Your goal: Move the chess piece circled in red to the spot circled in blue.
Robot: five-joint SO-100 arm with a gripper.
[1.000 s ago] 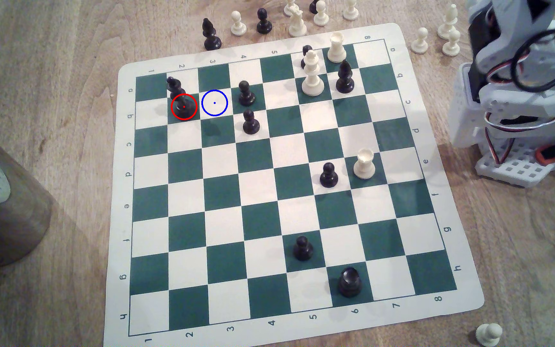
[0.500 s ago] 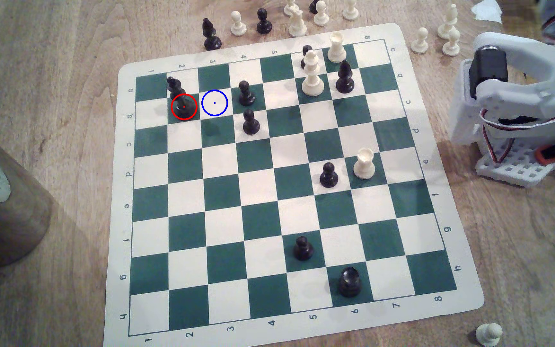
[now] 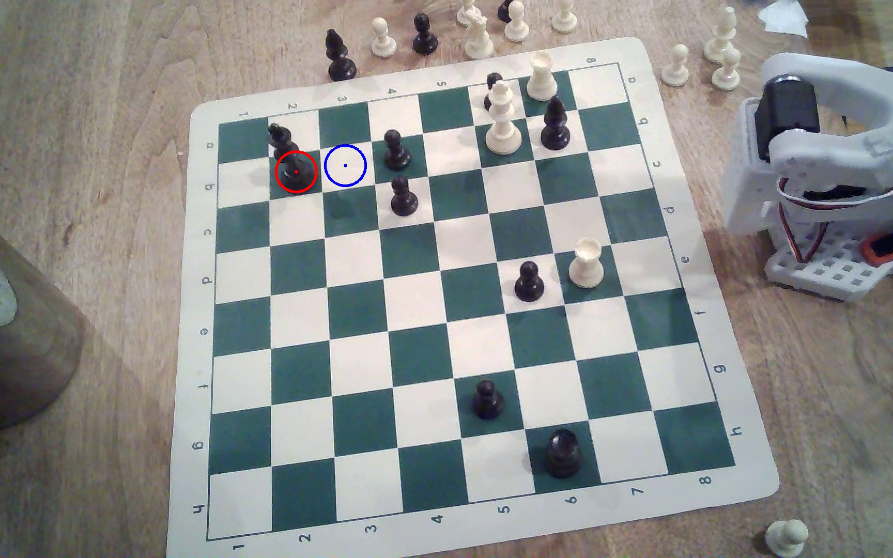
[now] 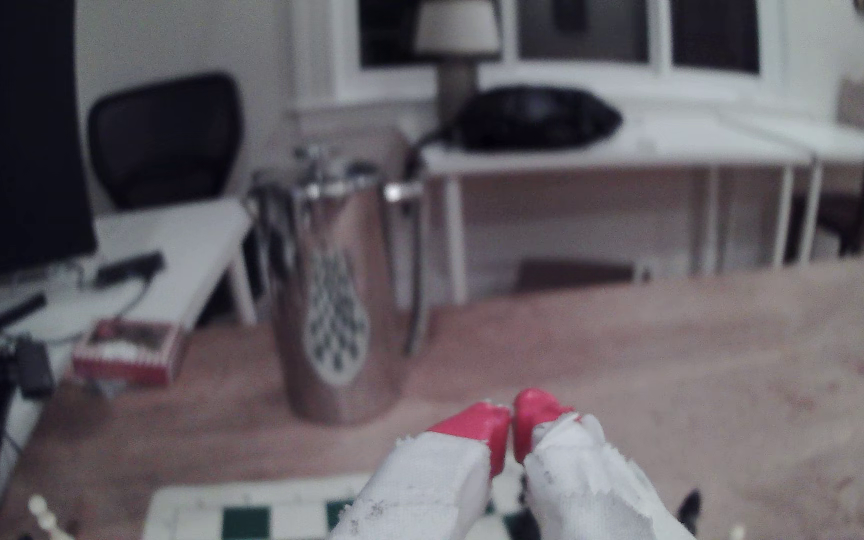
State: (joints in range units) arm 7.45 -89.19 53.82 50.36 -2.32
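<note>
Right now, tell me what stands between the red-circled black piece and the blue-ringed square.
Nothing: in the exterior view the chess piece and the spot are on adjoining squares, with bare board between them.

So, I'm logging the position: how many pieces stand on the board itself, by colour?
Black pieces: 8, counting the red-circled chess piece
White pieces: 3
Total: 11

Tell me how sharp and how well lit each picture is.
Exterior view: sharp, evenly lit, with soft shadows beside pieces such as the chess piece; chessboard lettering readable. Wrist view: soft and dim throughout; the red-tipped fingers and the metal canister are blurred.
</note>
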